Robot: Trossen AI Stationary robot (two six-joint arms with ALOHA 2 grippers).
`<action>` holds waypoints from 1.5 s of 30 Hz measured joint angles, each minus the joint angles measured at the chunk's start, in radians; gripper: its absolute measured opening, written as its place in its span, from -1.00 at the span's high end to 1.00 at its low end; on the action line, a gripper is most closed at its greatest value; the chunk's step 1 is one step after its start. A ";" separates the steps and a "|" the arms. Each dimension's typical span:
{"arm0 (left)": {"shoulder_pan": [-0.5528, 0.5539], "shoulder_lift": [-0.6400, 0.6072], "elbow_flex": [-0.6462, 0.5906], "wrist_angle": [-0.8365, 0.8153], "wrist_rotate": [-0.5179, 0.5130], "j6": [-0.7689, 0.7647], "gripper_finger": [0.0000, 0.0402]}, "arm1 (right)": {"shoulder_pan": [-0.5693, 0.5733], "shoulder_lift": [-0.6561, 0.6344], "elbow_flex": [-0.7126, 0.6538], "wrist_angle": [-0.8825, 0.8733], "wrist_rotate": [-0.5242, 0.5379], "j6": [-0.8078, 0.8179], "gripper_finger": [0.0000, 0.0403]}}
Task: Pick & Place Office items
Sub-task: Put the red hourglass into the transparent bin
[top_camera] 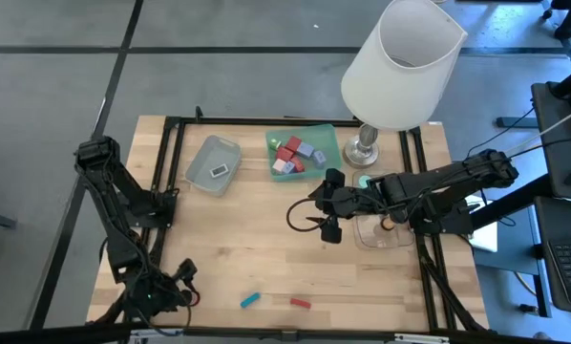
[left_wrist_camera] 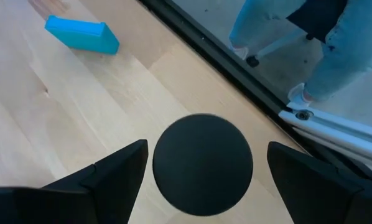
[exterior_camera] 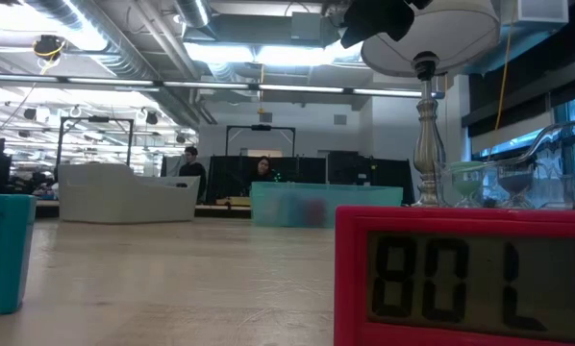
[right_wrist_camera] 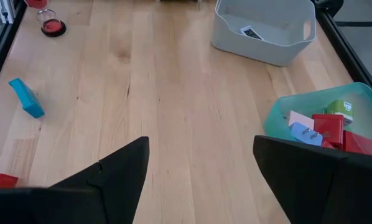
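A black round-topped piece (left_wrist_camera: 203, 168) stands on the wood near the table's near left corner. My left gripper (left_wrist_camera: 206, 147) is open, with one finger on each side of the piece and a gap to both. In the high view this gripper (top_camera: 176, 278) is at the near left. A teal timer (top_camera: 251, 300) and a red timer stand upright along the near edge. My right gripper (top_camera: 327, 222) hangs open above the middle of the table, with nothing between its fingers (right_wrist_camera: 120, 168). Red, pink and lavender blocks lie in the green tray (top_camera: 316, 131).
A grey tray (top_camera: 214, 164) holding one small dark item sits at the far left of centre. A clear tray (top_camera: 381, 235) lies under the right arm. A white-shaded lamp (top_camera: 403, 62) stands at the far right. A black frame rail (left_wrist_camera: 236, 68) runs along the table's edge beside my left gripper.
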 joint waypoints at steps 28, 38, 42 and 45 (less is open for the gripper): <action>0.000 0.000 -0.005 0.040 -0.002 0.001 -0.10 | 0.000 0.000 0.000 0.000 0.000 0.000 -0.45; 0.000 -0.001 -0.005 0.040 -0.041 -0.001 -0.08 | 0.000 0.000 0.000 0.000 0.000 0.000 -0.45; 0.000 -0.002 -0.005 0.043 -0.106 0.000 -0.06 | 0.000 0.000 0.000 0.000 0.000 0.000 -0.45; 0.004 -0.014 -0.005 0.043 -0.185 0.000 -0.07 | 0.000 0.000 0.000 0.000 0.000 0.000 -0.45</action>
